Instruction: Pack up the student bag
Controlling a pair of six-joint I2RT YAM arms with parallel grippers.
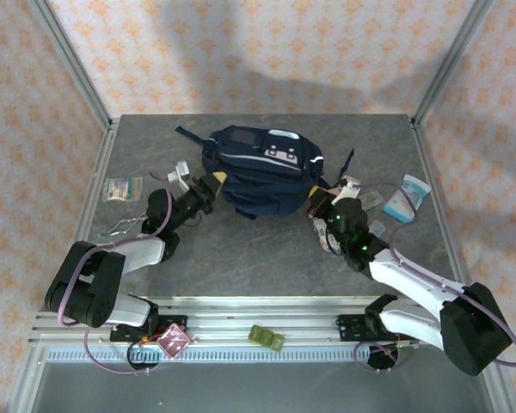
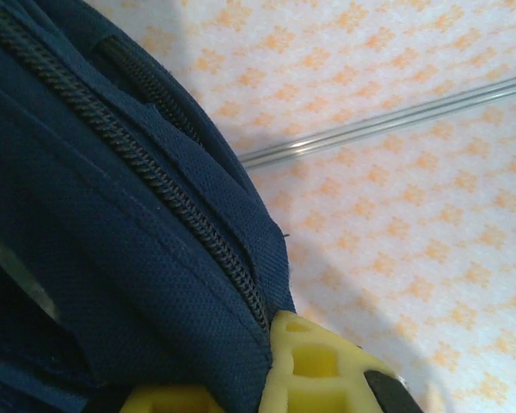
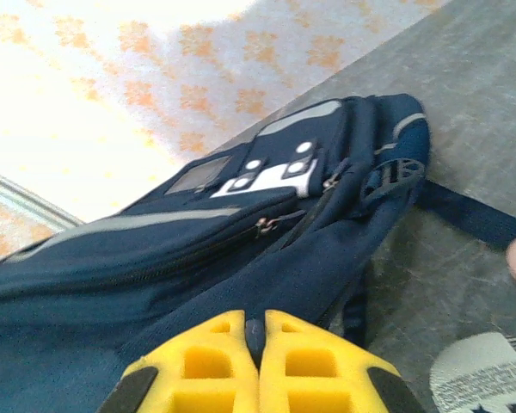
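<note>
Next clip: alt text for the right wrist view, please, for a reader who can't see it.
The right gripper has its yellow fingertips shut, apparently pinching a fold of the navy student bag. The bag lies on the grey table with its zips and grey patches in view. A patterned wall stands behind it.

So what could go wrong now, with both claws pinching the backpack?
Both grips look thin: the left gripper and right gripper each pinch just a fold of fabric on the student bag, so a tug could let it slip free. Also, the zipper beside the left gripper looks closed, so nothing can go in until it opens.
</note>
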